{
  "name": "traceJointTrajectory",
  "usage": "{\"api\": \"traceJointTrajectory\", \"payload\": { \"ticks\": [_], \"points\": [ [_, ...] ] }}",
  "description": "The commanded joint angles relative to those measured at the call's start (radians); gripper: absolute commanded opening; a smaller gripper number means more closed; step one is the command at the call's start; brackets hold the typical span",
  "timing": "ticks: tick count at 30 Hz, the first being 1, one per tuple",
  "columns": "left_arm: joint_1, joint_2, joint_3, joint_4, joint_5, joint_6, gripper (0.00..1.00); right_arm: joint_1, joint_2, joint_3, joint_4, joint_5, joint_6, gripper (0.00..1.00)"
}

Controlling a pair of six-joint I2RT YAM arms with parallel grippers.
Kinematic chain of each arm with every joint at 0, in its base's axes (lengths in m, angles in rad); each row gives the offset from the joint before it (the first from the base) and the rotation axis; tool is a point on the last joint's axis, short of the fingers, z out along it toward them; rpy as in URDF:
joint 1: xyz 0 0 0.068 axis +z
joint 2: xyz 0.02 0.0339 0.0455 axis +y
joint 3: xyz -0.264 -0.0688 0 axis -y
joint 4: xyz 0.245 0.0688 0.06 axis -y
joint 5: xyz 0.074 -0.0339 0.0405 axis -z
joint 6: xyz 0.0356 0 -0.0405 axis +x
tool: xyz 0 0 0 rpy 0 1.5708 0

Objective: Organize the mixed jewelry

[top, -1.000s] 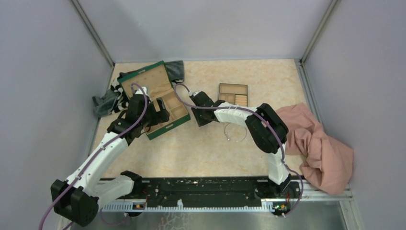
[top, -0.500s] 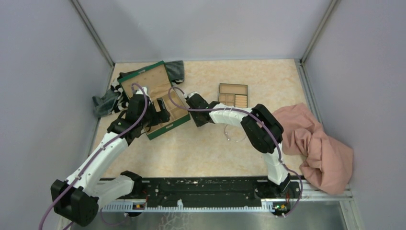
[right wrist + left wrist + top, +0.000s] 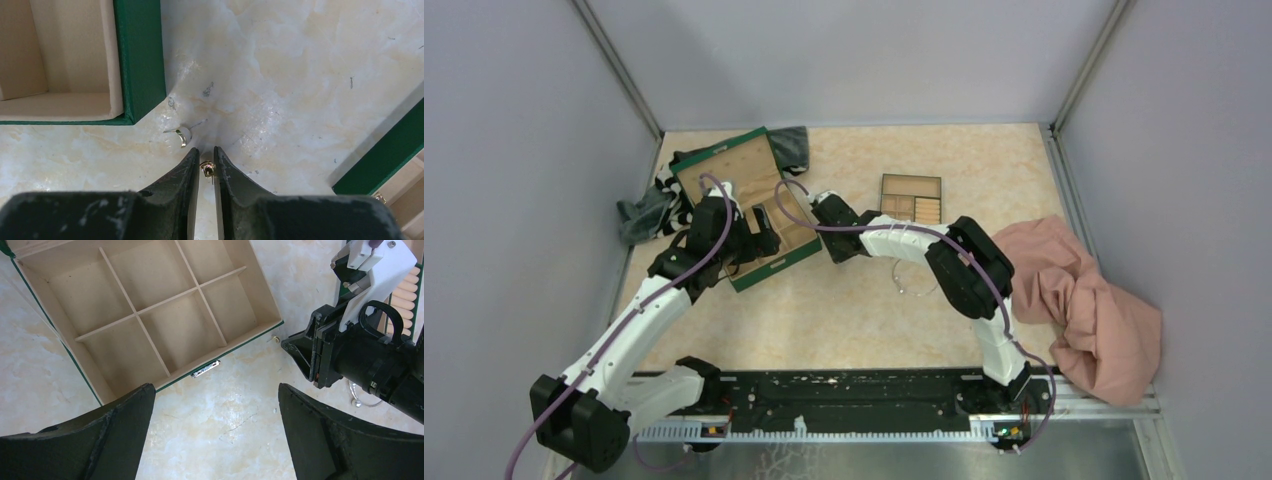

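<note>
My right gripper [image 3: 206, 156] is slightly open around a tiny gold stud earring [image 3: 207, 170], low over the table by the corner of the green box [image 3: 140, 55]. A second small earring [image 3: 181, 136], pale with a gold band, lies on the table just ahead of the fingertips. In the top view the right gripper [image 3: 827, 248] is at the box's right corner. The silvery wire hoop [image 3: 916, 278] lies on the table, partly under the right arm. My left gripper [image 3: 215, 440] is open and empty above bare table in front of the box's latch [image 3: 205, 368].
The green box [image 3: 769, 270] stands open at the back left, with dark cloth [image 3: 649, 215] behind it. A small compartment tray [image 3: 911, 177] sits at the back middle. A pink cloth [image 3: 1084, 300] is heaped at the right. Walls close in three sides.
My right arm has shifted a little to the left, bringing its gripper closer to the green box's corner. The left arm has not moved.
</note>
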Motion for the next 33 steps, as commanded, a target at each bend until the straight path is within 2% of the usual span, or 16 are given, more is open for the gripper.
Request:
{"api": "traceJointTrajectory", "payload": {
  "ticks": [1,13,33],
  "points": [
    [0.001,-0.006,0.008,0.016,0.022,0.012,0.99,0.01,-0.017,-0.019,-0.057,-0.014,0.011,0.19],
    [0.001,-0.004,0.006,0.018,0.017,0.021,0.99,0.009,-0.017,-0.028,-0.074,-0.039,0.0,0.21],
    [0.001,0.003,0.006,0.022,0.028,0.015,0.99,0.01,-0.024,-0.072,-0.065,-0.019,0.002,0.19]
  ]
}}
